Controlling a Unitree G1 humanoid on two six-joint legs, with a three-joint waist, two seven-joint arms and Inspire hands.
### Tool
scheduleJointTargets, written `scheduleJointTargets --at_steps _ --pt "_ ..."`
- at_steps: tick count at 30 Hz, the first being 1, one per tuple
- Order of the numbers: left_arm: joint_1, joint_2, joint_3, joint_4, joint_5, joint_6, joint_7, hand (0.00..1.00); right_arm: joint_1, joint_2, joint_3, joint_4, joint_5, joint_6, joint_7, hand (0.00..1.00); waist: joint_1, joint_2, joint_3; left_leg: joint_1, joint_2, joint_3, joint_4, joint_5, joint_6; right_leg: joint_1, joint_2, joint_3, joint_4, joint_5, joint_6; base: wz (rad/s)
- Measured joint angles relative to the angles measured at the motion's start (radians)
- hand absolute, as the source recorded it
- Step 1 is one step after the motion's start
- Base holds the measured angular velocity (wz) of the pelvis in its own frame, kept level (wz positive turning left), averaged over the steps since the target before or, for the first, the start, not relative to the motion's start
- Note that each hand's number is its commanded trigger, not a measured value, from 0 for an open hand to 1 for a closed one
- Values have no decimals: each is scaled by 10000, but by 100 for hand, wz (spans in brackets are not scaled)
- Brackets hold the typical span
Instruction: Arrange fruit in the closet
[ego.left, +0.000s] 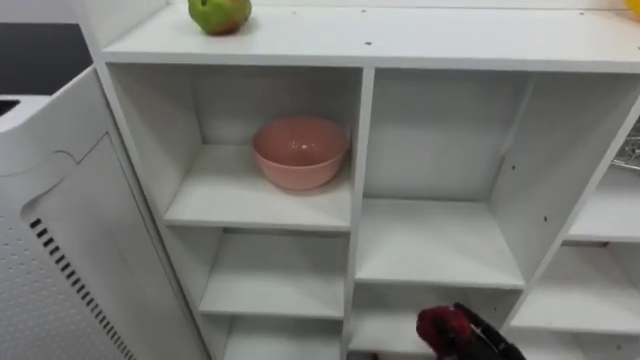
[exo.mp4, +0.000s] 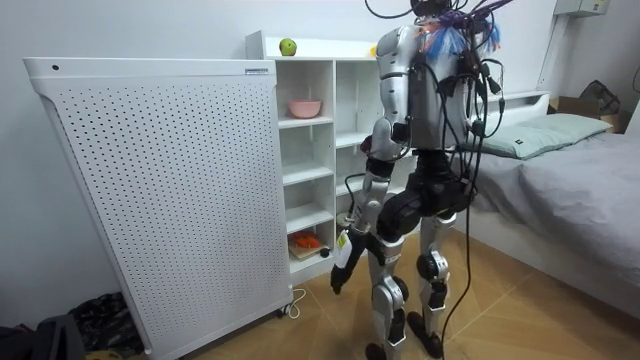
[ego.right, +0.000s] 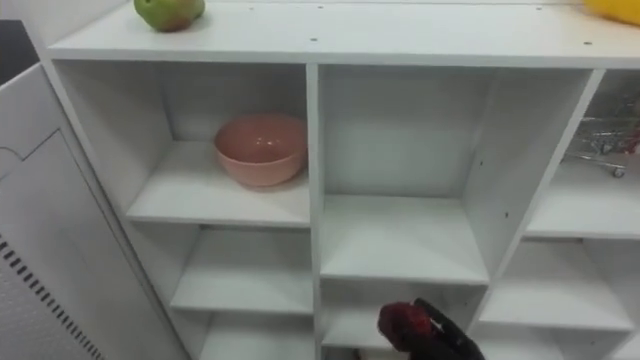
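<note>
The left hand (exo.mp4: 341, 268) hangs low, and I cannot tell its state. A green apple (ego.left: 220, 14) sits on the closet (ego.left: 400, 40) top, with an empty bowl (ego.left: 300, 150) beneath. Low before the middle column, the right hand (ego.left: 484, 338) clasps a red fruit (ego.left: 441, 327), not yet shelved; most arranging looks undone.

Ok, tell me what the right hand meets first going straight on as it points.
Probably nothing near: the right hand, shut on a red fruit, points into the closet's bare lower middle compartment; its back wall would come first, though depth is unclear.
</note>
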Motion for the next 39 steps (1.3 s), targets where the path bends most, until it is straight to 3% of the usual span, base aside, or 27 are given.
scheduleJointTargets --at_steps 3,9,16,21,24,27,31,35,39 --pt "5 13 -5 -1 -380 81 -1 0 -516 1 -38 298 1098 -4 -1 100 12 59 54 -919 -111 -41 499 14 25 -901 -103 -20 504 -40 -54 6" --pt "6 121 -96 -232 -1119 175 -1 0 -1265 -107 -336 1554 2846 330 -27 100 323 -119 172 -2869 -346 -42 1750 5 65 -2923 -631 64 2039 -440 -194 14" --pt "45 419 -688 -677 -1945 276 42 0 -2576 -1015 -436 2391 4172 628 -34 100 665 -154 177 -5276 -332 -44 3318 -147 35 -5152 -921 -60 3592 -696 -410 15" --pt "64 453 -863 -962 -1949 389 82 0 -3405 -1574 -435 2546 4498 663 -155 100 895 -173 170 -6238 -209 -14 3768 -137 8 -5998 -900 -129 3843 -600 -466 -1" --pt "49 590 -1073 -1250 -1968 374 226 0 -4290 -1837 -583 3069 4993 667 -331 100 953 -190 164 -6813 -172 44 4038 -128 11 -6576 -900 -68 4084 -534 -557 -3" --pt "24 717 -1288 -1281 -1964 365 230 0 -4555 -2089 -714 3173 5489 668 -433 100 1085 -191 164 -7020 -170 101 4121 -128 12 -6794 -940 -45 4223 -553 -582 2" --pt "31 743 -1450 -1298 -1955 357 233 0 -4836 -2184 -1161 3172 5540 647 -588 100 1066 -186 161 -7238 -146 100 4225 -129 20 -6917 -1054 -264 4275 -543 -700 4" --pt "41 767 -1532 -1449 -1934 348 246 0 -5114 -2512 -1227 3172 5521 603 -1063 100 1089 -192 164 -7266 -159 213 4293 -169 87 -6960 -1147 -248 4430 -629 -653 10" --pt "45 895 -1443 -1586 -1933 124 347 0 -5760 -2663 -1542 3084 5473 436 -1708 100 1101 -188 162 -7376 -155 288 4525 -222 138 -7065 -1228 -248 4670 -797 -640 1"
